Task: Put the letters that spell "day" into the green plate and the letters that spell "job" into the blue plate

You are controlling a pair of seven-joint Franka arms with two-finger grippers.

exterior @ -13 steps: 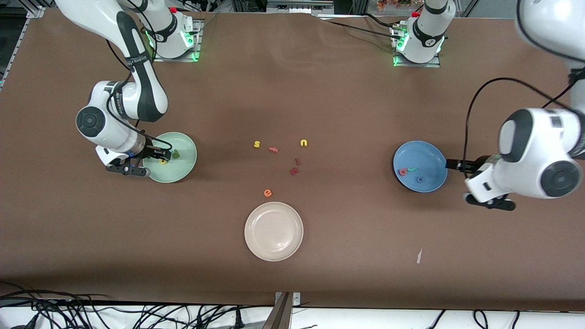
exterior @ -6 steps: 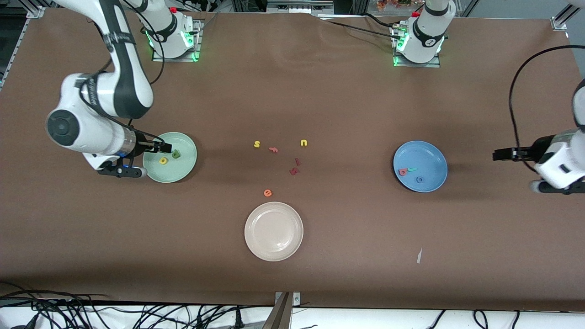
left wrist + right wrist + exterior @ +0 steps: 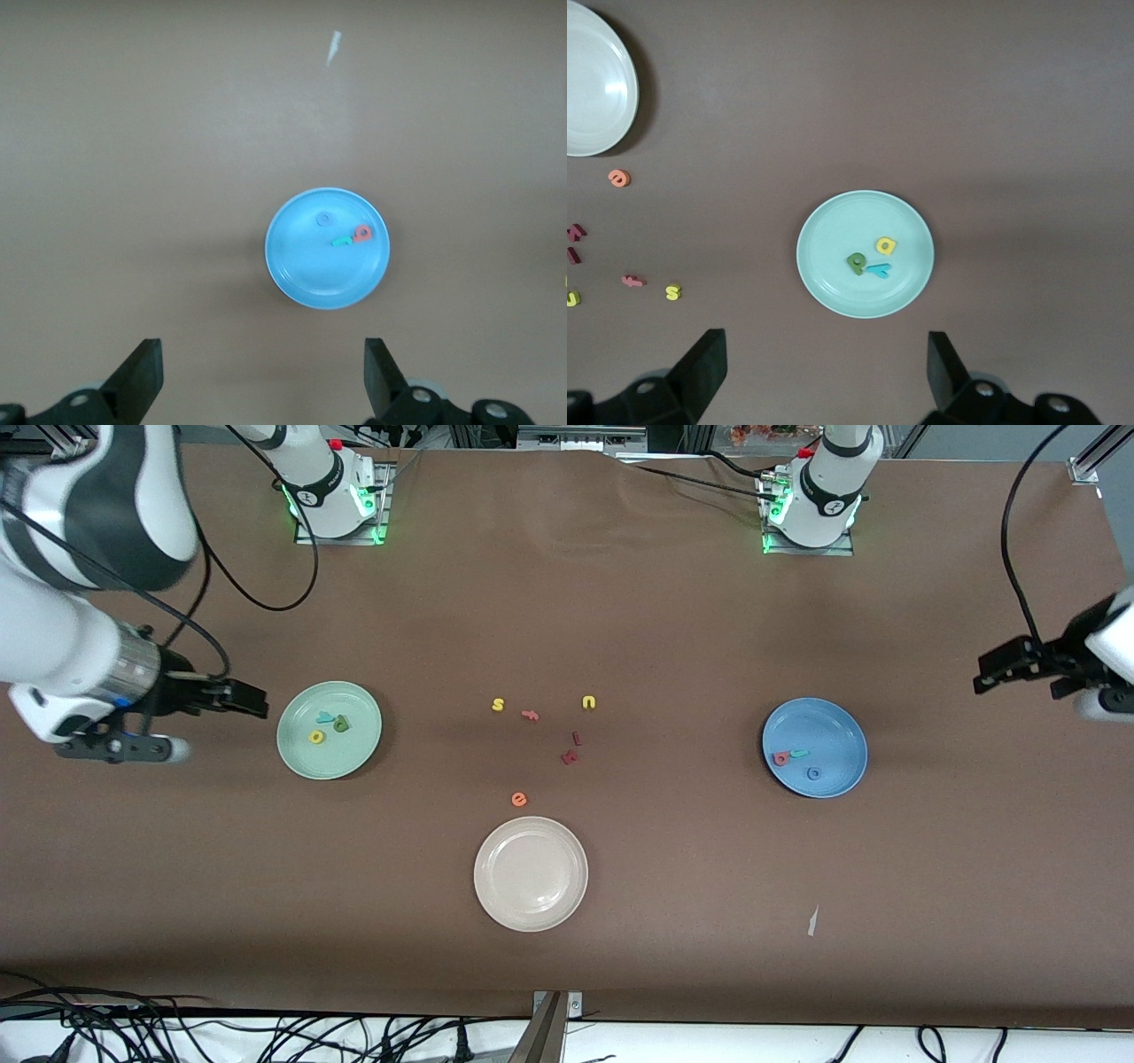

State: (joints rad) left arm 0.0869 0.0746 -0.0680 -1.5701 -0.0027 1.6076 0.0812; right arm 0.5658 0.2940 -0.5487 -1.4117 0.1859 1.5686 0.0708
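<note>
While both arms hang raised off the table, we see the right gripper (image 3: pixel 252 700) at the middle left of the front view, over bare brown table (image 3: pixel 567 602) just beside the green plate (image 3: pixel 354 755), with its jaws apart and nothing between them. We see the left gripper (image 3: pixel 988 673) at the right edge of that frame, over bare table well apart from the blue plate (image 3: pixel 837 722), its jaws spread wide and holding nothing; in the left wrist view its two dark fingers (image 3: pixel 142 376) stand apart at the bottom of the frame. In the green plate we find the dark green "d" (image 3: pixel 341 724), the yellow "a" (image 3: pixel 316 736) and the teal "y" (image 3: pixel 325 716), close together. In the blue plate lie the pinkish-red "b" (image 3: pixel 780 759), the teal-blue "j" (image 3: pixel 799 754) touching it, and the blue "o" (image 3: pixel 813 773) nearby. At the centre of the frame we note loose letters: a yellow "s" (image 3: pixel 498 705), a yellow "u" (image 3: pixel 588 702), a reddish "f" (image 3: pixel 530 715), two dark red letters (image 3: pixel 571 756) and an orange "e" (image 3: pixel 519 799). The cream-white plate (image 3: pixel 496 895) sits lower centre, just below the "e".
</note>
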